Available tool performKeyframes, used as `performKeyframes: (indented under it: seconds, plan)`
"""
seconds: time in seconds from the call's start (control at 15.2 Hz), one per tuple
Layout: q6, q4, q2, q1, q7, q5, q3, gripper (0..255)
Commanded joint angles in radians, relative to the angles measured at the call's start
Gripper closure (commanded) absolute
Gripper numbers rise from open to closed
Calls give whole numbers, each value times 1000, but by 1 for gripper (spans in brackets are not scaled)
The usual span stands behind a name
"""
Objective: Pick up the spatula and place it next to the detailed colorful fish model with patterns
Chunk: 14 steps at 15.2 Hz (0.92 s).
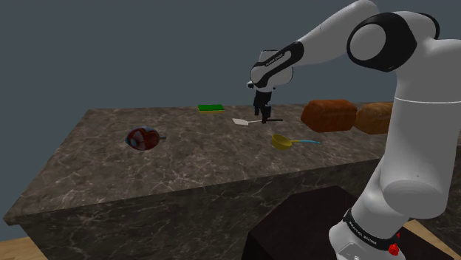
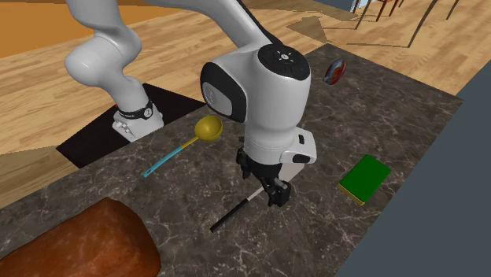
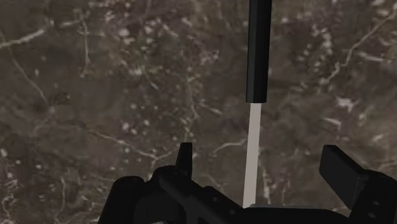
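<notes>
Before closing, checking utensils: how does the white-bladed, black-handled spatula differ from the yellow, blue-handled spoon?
The spatula has a flat white blade, the spoon a round yellow bowl. The spatula lies under the open tool; the spoon lies apart. Both rest on the veined counter.

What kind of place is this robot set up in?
Most likely a home kitchen: a dark marbled stone counter carries bread loaves, a yellow ladle and a spatula, and a wooden floor runs beyond it.
</notes>
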Motion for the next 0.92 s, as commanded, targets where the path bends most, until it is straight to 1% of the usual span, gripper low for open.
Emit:
performKeyframes:
  seconds: [0.0,0.07,0.66,0.86]
  plan:
    - [0,0,0,0,0,0,0,0]
    - [0,0,0,0,0,0,0,255]
    - [0,0,0,0,0,0,0,255]
    - [-35,15,-21,3,5,-10,-4,255]
